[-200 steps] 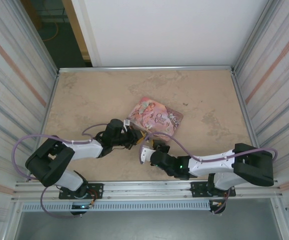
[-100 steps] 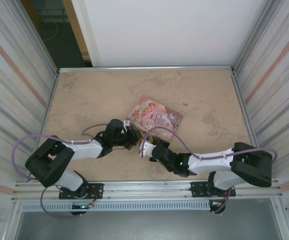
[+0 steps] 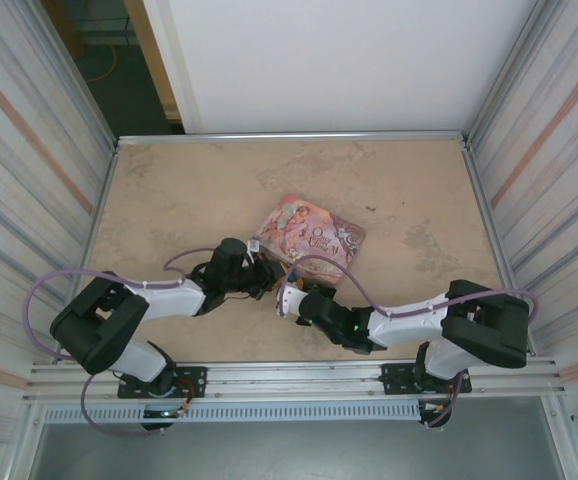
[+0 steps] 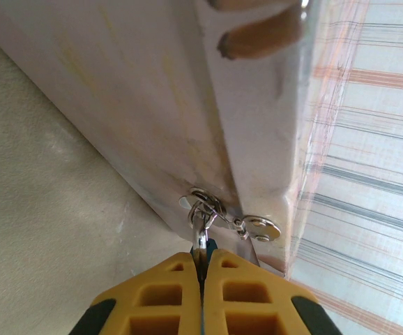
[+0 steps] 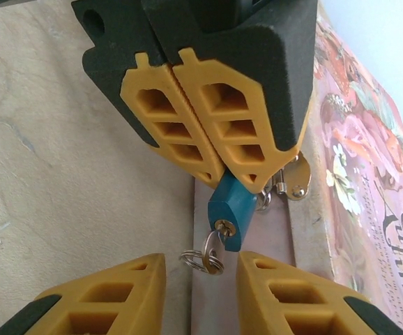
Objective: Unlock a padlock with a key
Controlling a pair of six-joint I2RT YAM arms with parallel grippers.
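Observation:
The blue padlock [image 5: 228,208] hangs off the hasp [image 5: 296,178] on the side of the pink tin [image 3: 310,234]. My left gripper [image 5: 221,167] is shut on its upper part. In the left wrist view the silvery shackle [image 4: 201,222] runs from the hasp ring into the shut left gripper [image 4: 202,259]. The key [image 5: 214,244] sits in the keyhole at the padlock's bottom, with a key ring [image 5: 200,262] dangling from it. My right gripper [image 5: 201,283] is open just below, one finger on each side of the key and ring, touching neither.
The pink tin lies flat mid-table with its illustrated lid [image 5: 369,160] facing up. Both arms meet at the tin's near-left corner [image 3: 281,282]. Bare sandy tabletop [image 3: 189,190] lies around, fenced by metal rails and striped walls.
The right arm has swung its forearm left and brought its gripper closer under the padlock. The left gripper has stayed put, holding the padlock.

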